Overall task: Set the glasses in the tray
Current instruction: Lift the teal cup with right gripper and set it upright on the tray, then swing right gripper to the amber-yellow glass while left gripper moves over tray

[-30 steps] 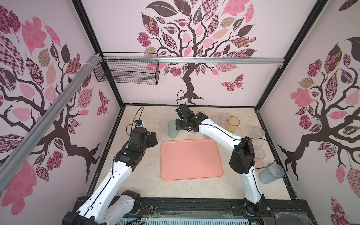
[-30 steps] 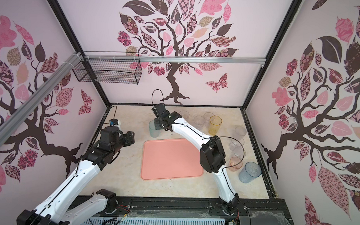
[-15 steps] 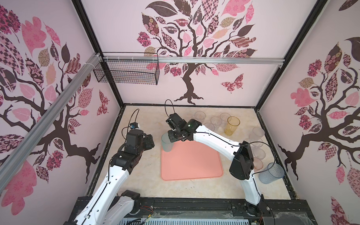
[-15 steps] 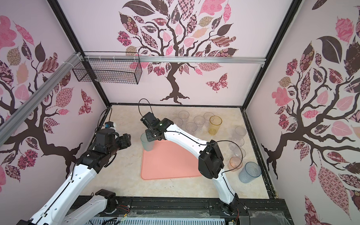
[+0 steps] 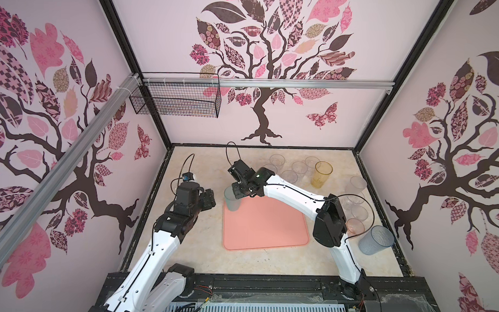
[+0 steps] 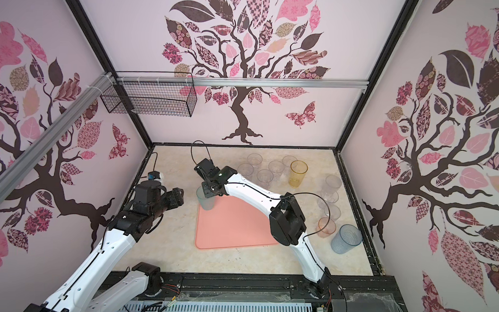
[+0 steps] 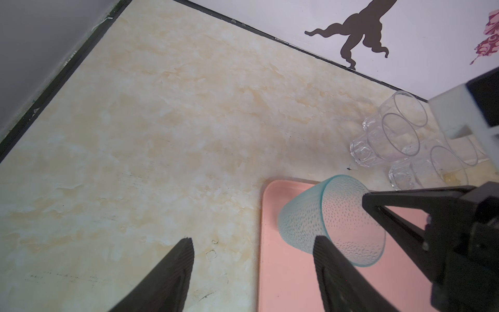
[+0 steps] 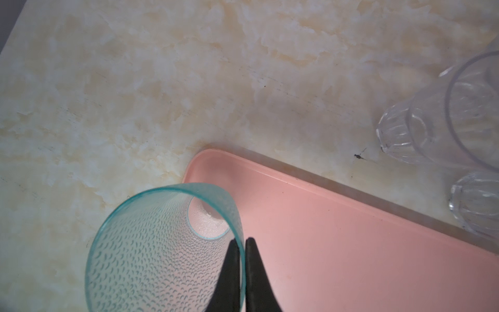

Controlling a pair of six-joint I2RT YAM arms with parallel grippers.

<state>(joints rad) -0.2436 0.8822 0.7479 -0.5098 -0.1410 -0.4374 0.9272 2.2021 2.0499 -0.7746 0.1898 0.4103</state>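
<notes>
Right tool (image 8: 241,240) pinching teal glass (image 8: 151,256) rim, at tray (image 8: 337,229) corner

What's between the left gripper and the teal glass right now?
Only a bare strip of table separates the left gripper from the teal glass. This shows in both top views.
</notes>
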